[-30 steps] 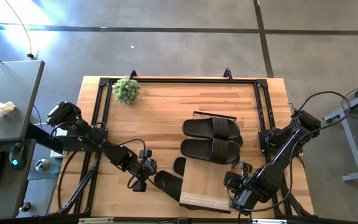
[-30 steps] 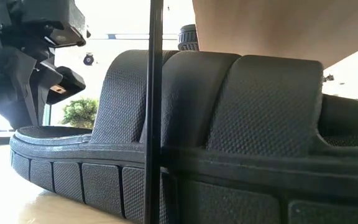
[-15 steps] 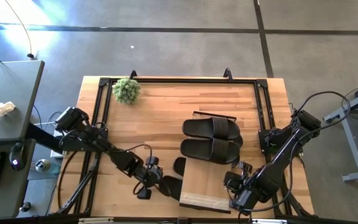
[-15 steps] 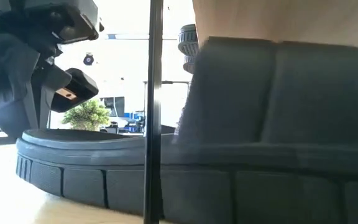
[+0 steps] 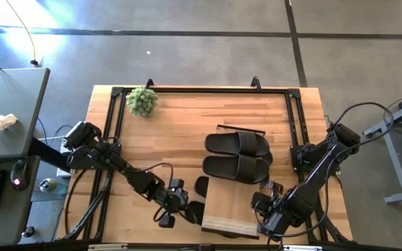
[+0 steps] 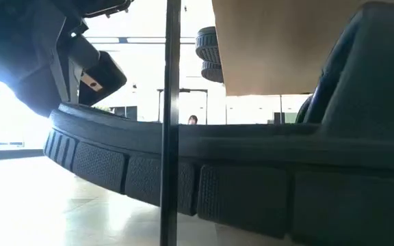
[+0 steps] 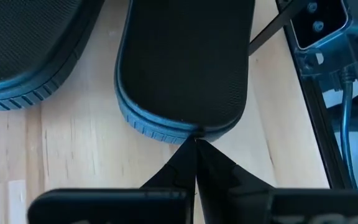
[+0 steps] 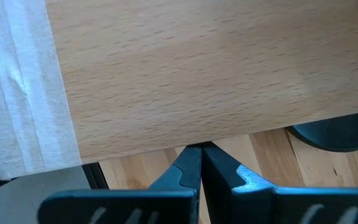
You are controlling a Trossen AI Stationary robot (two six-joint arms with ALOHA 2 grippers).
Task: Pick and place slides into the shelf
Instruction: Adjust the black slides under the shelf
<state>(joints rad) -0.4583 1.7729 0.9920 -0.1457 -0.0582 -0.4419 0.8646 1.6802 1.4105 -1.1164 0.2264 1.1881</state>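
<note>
Left gripper (image 7: 196, 142) jaws closed, tips touching the sandal (image 7: 185, 68) heel edge beside the shelf (image 5: 232, 206). Right gripper (image 8: 200, 149) jaws closed, empty, against the shelf edge.

Daylight falls evenly on the table (image 5: 166, 132) from above, with a bright glare patch on the floor (image 5: 68, 35) at the far left. At table height the room behind is washed out white, leaving the near sandal (image 6: 252, 198) dark, backlit and soft.
</note>
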